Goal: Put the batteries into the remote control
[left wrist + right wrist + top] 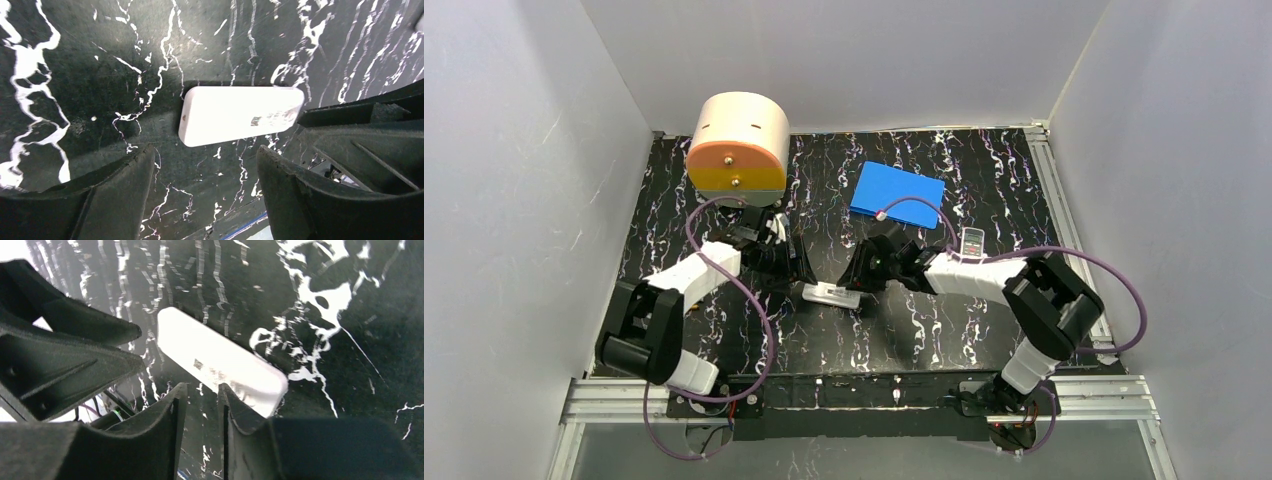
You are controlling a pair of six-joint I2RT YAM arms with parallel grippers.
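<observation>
The white remote control [832, 295] lies flat on the black marbled table, between my two grippers. In the left wrist view the remote [240, 115] lies just beyond my left gripper [204, 165], which is open and empty. In the right wrist view the remote [220, 362] lies slanted ahead of my right gripper [202, 392]. Its jaws stand a narrow gap apart with nothing between them, and the right fingertip [235, 400] overlaps the remote's near edge. A battery's orange end shows by my left arm in the top view.
A beige and orange round container [737, 143] stands at the back left. A blue flat box [897, 195] lies at the back middle. A small grey remote-like device [973, 240] lies just behind the right forearm. White walls close in the table.
</observation>
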